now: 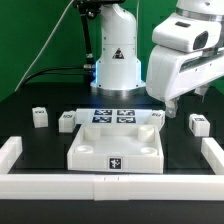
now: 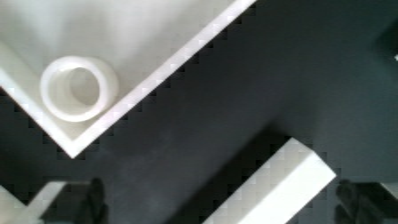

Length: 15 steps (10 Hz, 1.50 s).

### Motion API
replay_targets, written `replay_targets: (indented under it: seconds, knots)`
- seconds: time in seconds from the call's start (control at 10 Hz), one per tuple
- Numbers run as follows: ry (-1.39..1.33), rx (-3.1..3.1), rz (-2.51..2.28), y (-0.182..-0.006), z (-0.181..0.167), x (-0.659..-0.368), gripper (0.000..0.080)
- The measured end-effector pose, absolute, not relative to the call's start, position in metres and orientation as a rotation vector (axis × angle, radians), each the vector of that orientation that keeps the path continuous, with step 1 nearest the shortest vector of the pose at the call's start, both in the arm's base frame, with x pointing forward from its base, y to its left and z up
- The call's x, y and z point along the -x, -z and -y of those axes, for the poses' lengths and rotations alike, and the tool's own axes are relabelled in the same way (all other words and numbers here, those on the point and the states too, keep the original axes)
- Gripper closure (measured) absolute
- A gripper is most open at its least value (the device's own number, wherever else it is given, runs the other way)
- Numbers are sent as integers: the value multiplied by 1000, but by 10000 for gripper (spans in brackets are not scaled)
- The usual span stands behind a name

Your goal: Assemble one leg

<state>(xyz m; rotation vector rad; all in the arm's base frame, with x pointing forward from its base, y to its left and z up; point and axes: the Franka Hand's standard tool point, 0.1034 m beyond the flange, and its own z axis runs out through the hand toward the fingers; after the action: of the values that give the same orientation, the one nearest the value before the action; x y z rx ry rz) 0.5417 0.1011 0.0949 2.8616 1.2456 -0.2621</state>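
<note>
Several small white legs with marker tags lie on the black table: two at the exterior view's left point(image 1: 40, 117) point(image 1: 68, 121), one beside the large part's right back corner point(image 1: 158, 116), one further right point(image 1: 199, 124). The large white square part point(image 1: 115, 146) with corner holes lies in the middle. My gripper point(image 1: 171, 103) hovers above the right white rail, open and empty. In the wrist view a corner of the large part with its round hole point(image 2: 73, 86) shows, and a white bar, the end of that rail point(image 2: 294, 185), lies between the spread fingers of my gripper point(image 2: 217, 202).
The marker board point(image 1: 113, 115) lies behind the large part, in front of the robot base point(image 1: 115, 65). White rails border the work area at the left point(image 1: 10, 155), right point(image 1: 213, 160) and front point(image 1: 110, 186).
</note>
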Motion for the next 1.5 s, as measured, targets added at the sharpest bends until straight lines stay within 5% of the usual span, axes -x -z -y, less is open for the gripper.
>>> replay_targets:
  seconds: [0.7,1.2,1.5]
  knots:
    - [66,-2643,-1663,-71,-59,-489,150]
    - [37,-2569,-1768,-69,-53,-490,150]
    - [-67,-2296,-2084,-48,-26,-464,150]
